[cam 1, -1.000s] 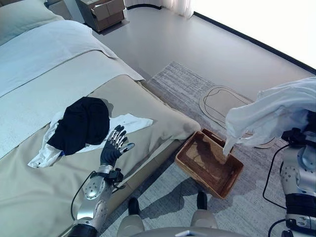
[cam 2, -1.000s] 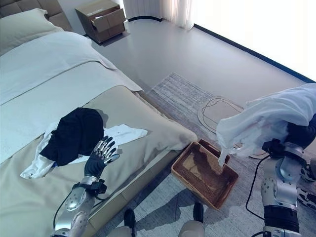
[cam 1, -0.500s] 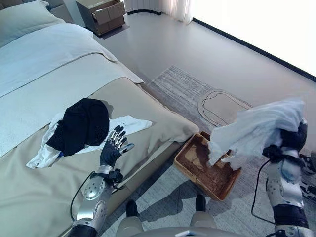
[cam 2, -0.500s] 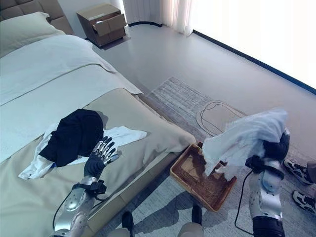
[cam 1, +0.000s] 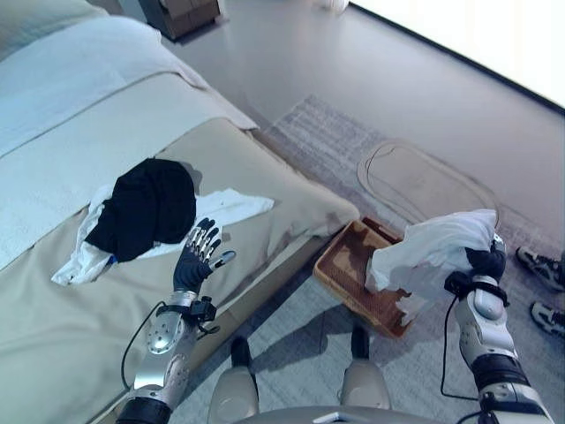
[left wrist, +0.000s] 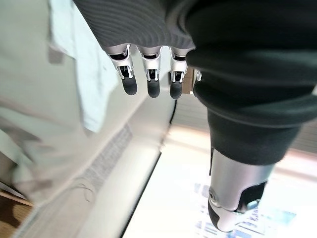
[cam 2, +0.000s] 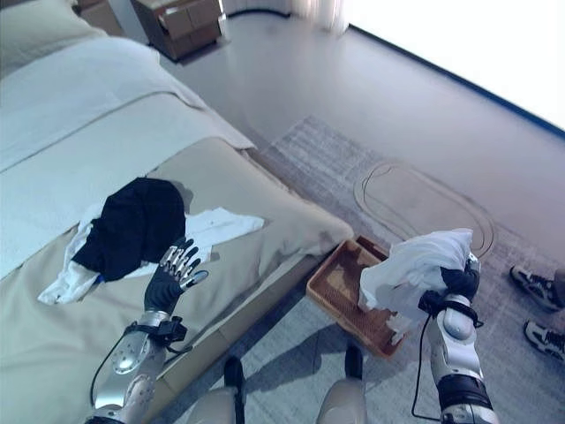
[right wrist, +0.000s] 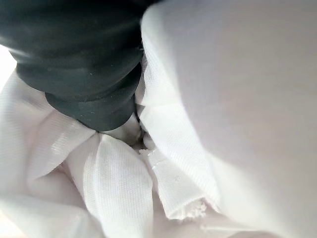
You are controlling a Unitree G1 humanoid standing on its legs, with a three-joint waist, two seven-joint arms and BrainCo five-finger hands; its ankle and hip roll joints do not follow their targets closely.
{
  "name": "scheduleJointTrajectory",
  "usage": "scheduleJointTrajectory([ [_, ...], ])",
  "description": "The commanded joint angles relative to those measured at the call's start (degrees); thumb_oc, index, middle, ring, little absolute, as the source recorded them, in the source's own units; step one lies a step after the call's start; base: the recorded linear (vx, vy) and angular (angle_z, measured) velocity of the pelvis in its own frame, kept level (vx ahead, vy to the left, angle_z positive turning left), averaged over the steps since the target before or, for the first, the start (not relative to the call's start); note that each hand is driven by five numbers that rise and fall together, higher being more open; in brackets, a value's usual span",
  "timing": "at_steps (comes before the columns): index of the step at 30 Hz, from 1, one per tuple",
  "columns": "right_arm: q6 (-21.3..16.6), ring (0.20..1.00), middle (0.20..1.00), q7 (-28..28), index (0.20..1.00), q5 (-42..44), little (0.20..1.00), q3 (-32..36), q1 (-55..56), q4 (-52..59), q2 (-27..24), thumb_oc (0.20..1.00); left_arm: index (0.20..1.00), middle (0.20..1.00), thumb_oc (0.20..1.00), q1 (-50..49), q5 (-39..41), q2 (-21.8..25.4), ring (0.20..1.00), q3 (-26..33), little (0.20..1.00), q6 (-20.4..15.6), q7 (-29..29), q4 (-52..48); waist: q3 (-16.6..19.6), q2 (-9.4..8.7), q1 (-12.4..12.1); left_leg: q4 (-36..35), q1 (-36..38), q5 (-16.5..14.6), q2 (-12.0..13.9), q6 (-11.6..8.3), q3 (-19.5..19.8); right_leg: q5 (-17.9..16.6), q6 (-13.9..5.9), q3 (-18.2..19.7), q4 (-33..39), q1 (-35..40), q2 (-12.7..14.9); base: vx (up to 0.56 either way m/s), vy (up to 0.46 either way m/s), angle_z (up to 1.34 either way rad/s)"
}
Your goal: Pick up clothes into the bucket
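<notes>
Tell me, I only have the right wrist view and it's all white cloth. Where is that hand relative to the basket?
Observer: The right hand holds the white garment above the basket's far end.
Operator: Is cloth already in the basket?
Observer: Its hanging end drapes over the rim; whether it touches inside, I cannot tell.
Operator: Anything left on the bed?
Observer: A black garment on a white one, beside the open left hand.
</notes>
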State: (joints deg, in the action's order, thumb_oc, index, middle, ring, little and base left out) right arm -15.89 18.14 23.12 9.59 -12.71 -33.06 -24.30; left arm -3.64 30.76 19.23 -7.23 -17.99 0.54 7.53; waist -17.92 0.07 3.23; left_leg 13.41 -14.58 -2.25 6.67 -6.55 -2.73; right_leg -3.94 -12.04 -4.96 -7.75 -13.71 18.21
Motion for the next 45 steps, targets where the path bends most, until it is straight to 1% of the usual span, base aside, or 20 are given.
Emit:
scheduleJointTrajectory([
  [1,-2.6,0.200,0.200,1.8,0.200,-1.9,0.200,-0.3,-5.7,2.5,-3.7,0.200,1.000,1.000,1.000,0.7,1.5,1.9,1.000,2.3,1.000,-4.7,-1.3,-6.6,-1.7,-1.35,-1.3,11.2,-4.4,-6.4,-0.6,2.02,0.9,2.7,0.82,-1.9,-9.6,-4.0,1.5,-0.11,-0.008,-0.06],
  [3,-2.5,0.200,0.200,2.5,0.200,-2.3,0.200,-1.2,-7.8,1.4,-4.6,0.200,1.000,1.000,1.000,0.9,2.1,2.0,1.000,1.8,1.000,-4.9,-1.5,-7.4,-2.6,-0.78,-1.4,13.0,-7.3,-6.7,-0.5,1.98,1.0,3.1,1.12,-1.4,-11.7,-7.2,1.5,-0.14,-0.015,-0.06],
  [4,-2.6,0.200,0.200,3.6,0.200,-2.7,0.200,-2.1,-10.1,0.8,-5.6,0.200,1.000,1.000,1.000,1.4,2.5,2.2,1.000,1.4,1.000,-5.2,-1.9,-8.5,-3.4,-0.28,-1.4,15.0,-10.7,-6.8,-0.5,1.98,1.2,3.5,1.48,-0.6,-13.7,-10.8,1.5,-0.14,-0.014,-0.03],
  [5,-2.6,0.200,0.200,3.7,0.200,-2.7,0.200,-2.1,-10.2,0.7,-5.6,0.200,1.000,1.000,1.000,1.4,2.5,2.2,1.000,1.5,1.000,-5.1,-1.9,-8.5,-3.1,-0.25,-1.4,15.3,-11.2,-6.9,-0.5,1.99,1.2,3.5,1.49,-0.5,-13.9,-11.3,1.5,-0.18,-0.012,-0.05],
  [6,-2.3,0.200,0.200,4.6,0.200,-4.4,0.200,-3.5,-12.2,1.3,-6.6,0.200,1.000,1.000,1.000,1.7,2.4,2.4,1.000,1.1,1.000,-5.4,-2.8,-9.5,-3.9,0.28,-1.4,17.1,-14.2,-7.1,-0.4,2.11,1.2,3.9,1.91,0.5,-16.0,-14.9,1.0,-0.09,0.000,-0.02],
  [8,-2.3,0.200,0.200,4.6,0.200,-4.4,0.200,-3.6,-12.3,1.3,-6.6,0.200,1.000,1.000,1.000,1.7,2.3,2.4,1.000,1.1,1.000,-5.3,-2.9,-9.5,-3.4,0.32,-1.5,17.6,-15.0,-7.3,-0.3,2.11,1.1,4.1,1.93,0.8,-16.5,-15.8,0.9,-0.08,-0.002,-0.05],
  [9,-1.7,0.200,0.200,5.6,0.200,-7.5,0.200,-5.5,-14.2,1.5,-7.8,0.200,1.000,1.000,1.000,2.2,2.2,2.3,1.000,0.5,1.000,-5.7,-3.8,-10.8,-4.3,0.79,-1.6,20.6,-18.5,-8.4,0.1,2.26,1.3,5.2,2.41,1.9,-19.4,-19.8,0.1,-0.11,-0.011,-0.12],
  [11,-1.1,0.200,0.200,6.6,0.200,-10.5,0.200,-6.8,-15.2,2.8,-8.4,0.200,1.000,1.000,1.000,2.7,1.4,2.2,1.000,0.4,1.000,-6.1,-4.9,-11.2,-4.7,1.09,-1.5,23.1,-22.3,-8.8,0.4,2.38,1.2,5.7,2.72,2.7,-21.9,-24.0,-0.2,-0.12,-0.021,-0.17],
  [13,-1.2,0.200,0.200,6.9,0.200,-11.4,0.200,-7.2,-15.5,3.7,-8.2,0.200,1.000,1.000,1.000,3.1,0.6,2.2,1.000,0.3,1.000,-6.2,-5.8,-11.4,-5.0,1.19,-1.4,24.3,-24.0,-9.0,0.5,2.47,1.3,6.1,2.87,3.1,-23.4,-25.8,-0.4,-0.07,-0.020,-0.07],
  [15,-0.9,0.200,0.200,7.6,0.200,-12.4,0.200,-8.8,-18.0,2.0,-8.7,0.200,1.000,1.000,1.000,3.8,-0.2,2.8,1.000,0.1,1.000,-6.6,-7.2,-12.4,-5.2,1.82,-1.4,27.4,-29.1,-9.6,0.3,2.63,1.7,6.7,3.30,4.2,-26.5,-31.4,-0.8,-0.07,-0.025,-0.05],
  [21,0.0,0.200,0.200,9.9,0.200,-13.7,0.200,-12.3,-25.0,-5.6,-10.8,0.200,1.000,1.000,1.000,4.1,-0.4,3.9,1.000,-0.5,1.000,-7.5,-9.3,-14.8,-5.4,2.92,-2.1,31.2,-36.8,-10.1,-0.1,2.79,2.0,7.9,3.83,5.8,-31.4,-39.7,-1.0,-0.03,-0.017,-0.01],
  [22,0.3,0.200,0.200,9.9,0.200,-13.8,0.200,-12.7,-25.7,-6.3,-11.0,0.200,1.000,1.000,1.000,4.1,-0.5,4.0,1.000,-0.6,1.000,-7.6,-9.5,-14.9,-5.4,3.21,-2.3,32.2,-37.0,-12.0,0.1,2.48,2.3,9.9,3.63,6.0,-33.2,-40.2,-1.3,0.06,-0.011,-0.01],
  [23,0.5,0.200,0.200,10.0,0.200,-14.3,0.200,-13.4,-26.5,-6.5,-11.5,0.200,1.000,1.000,1.000,4.0,-0.5,4.1,1.000,-0.6,1.000,-7.6,-9.8,-15.5,-5.5,3.43,-2.4,32.9,-38.1,-12.2,0.0,2.49,2.4,10.2,3.71,6.3,-34.3,-41.5,-1.2,0.00,0.000,0.00],
  [24,0.8,0.200,0.200,10.0,0.200,-15.0,0.200,-14.4,-27.6,-7.5,-11.9,0.200,1.000,1.000,1.000,4.0,-0.4,4.2,1.000,-0.7,1.000,-7.7,-9.9,-15.6,-5.8,3.57,-2.2,33.4,-40.2,-10.5,-0.2,2.87,2.3,8.7,4.17,6.5,-34.6,-43.3,-1.0,0.00,0.000,0.00],
  [25,1.2,0.200,0.200,9.9,0.200,-15.8,0.200,-15.3,-28.1,-8.0,-12.0,0.200,1.000,1.000,1.000,3.7,-0.3,4.2,1.000,-0.9,1.000,-7.8,-10.0,-16.0,-5.6,3.87,-2.5,34.7,-40.5,-12.7,0.0,2.49,2.7,11.0,3.96,6.8,-36.5,-44.0,-1.2,0.00,0.000,0.00],
  [28,2.8,0.200,0.200,9.7,0.200,-19.2,0.200,-19.4,-31.2,-11.6,-12.8,0.200,1.000,1.000,1.000,3.1,0.9,4.2,1.000,-1.6,1.000,-8.4,-10.3,-17.9,-5.6,4.55,-3.1,37.1,-43.6,-13.3,-0.3,2.61,2.8,12.0,4.43,7.6,-39.8,-47.8,-1.4,0.04,-0.013,0.06],
  [30,2.7,0.200,0.200,9.7,0.200,-19.1,0.200,-19.5,-31.4,-11.8,-12.9,0.200,1.000,1.000,1.000,3.1,0.9,4.1,1.000,-1.5,1.000,-8.4,-10.3,-17.9,-5.5,4.56,-3.0,37.3,-43.9,-13.4,-0.3,2.61,2.8,12.1,4.43,7.7,-40.0,-48.1,-1.4,0.00,0.000,0.00],
  [33,3.8,0.200,0.200,9.6,0.200,-19.4,0.200,-22.4,-35.5,-18.4,-13.2,0.200,1.000,1.000,1.000,3.6,1.6,4.4,1.000,-2.3,1.000,-8.8,-11.2,-19.4,-5.4,5.28,-3.5,39.4,-46.8,-13.9,-0.8,2.64,3.1,12.8,4.58,8.6,-42.4,-51.4,-1.5,0.00,0.000,0.00],
  [39,5.3,0.200,0.200,9.1,0.200,-19.9,0.200,-24.5,-39.1,-24.7,-15.6,0.200,1.000,1.000,1.000,3.7,2.9,4.3,1.000,-3.1,1.000,-9.2,-11.4,-21.7,-5.5,5.69,-3.5,42.1,-50.3,-14.5,-1.4,2.90,3.5,14.2,4.82,9.4,-46.4,-55.3,-1.6,0.01,-0.002,0.04],
  [45,7.0,0.200,0.200,7.3,0.200,-23.9,0.200,-29.3,-41.5,-28.9,-16.9,0.200,1.000,1.000,1.000,3.3,2.3,4.9,1.000,-3.6,1.000,-9.2,-12.0,-22.7,-5.9,5.48,-3.7,43.7,-52.2,-14.6,-1.7,3.06,3.7,14.6,5.02,10.0,-48.3,-57.4,-1.7,0.01,-0.002,0.02],
])
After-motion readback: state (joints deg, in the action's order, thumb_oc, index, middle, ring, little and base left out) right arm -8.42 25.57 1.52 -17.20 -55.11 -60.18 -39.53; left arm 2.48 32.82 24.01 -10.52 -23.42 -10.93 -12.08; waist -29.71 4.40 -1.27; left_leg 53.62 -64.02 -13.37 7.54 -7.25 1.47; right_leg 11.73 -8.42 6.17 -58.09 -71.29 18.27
